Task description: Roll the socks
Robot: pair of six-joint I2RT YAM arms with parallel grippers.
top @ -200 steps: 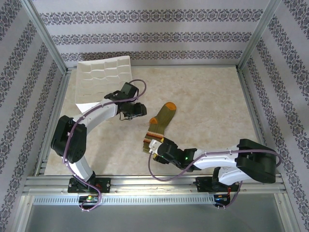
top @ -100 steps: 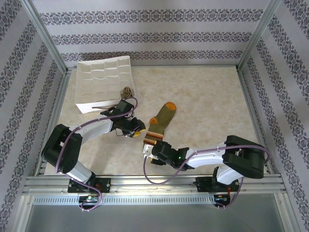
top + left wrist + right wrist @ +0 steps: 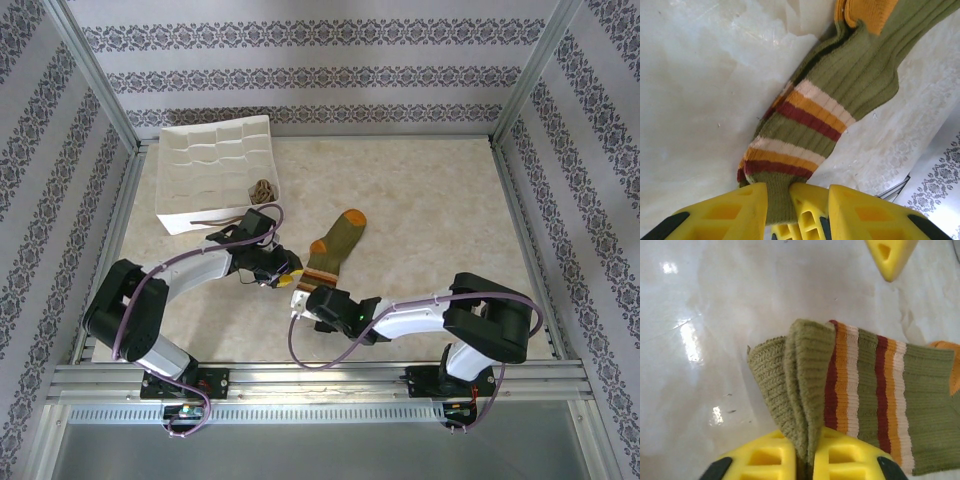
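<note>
Claw R (image 3: 807, 452) pinches olive sock (image 3: 855, 75) cuff

From the top, the striped cuff of the olive sock (image 3: 338, 240) lies under the right tool (image 3: 300, 303), so its grip can't be made out there. The brown sock (image 3: 262, 188) in the white tray (image 3: 200, 150) is too small for its pattern to be read.

In the left wrist view, the cuff's end shows between the yellow fingers (image 3: 740, 212), which the bottom edge cuts off. The foot beyond the orange heel runs off the top.

In the right wrist view, the folded cuff edge drops between that tool's fingers (image 3: 760, 457), also cropped below. The leg leaves at the right edge, and the left tool's fingertip (image 3: 887, 257) is clipped at the top.
</note>
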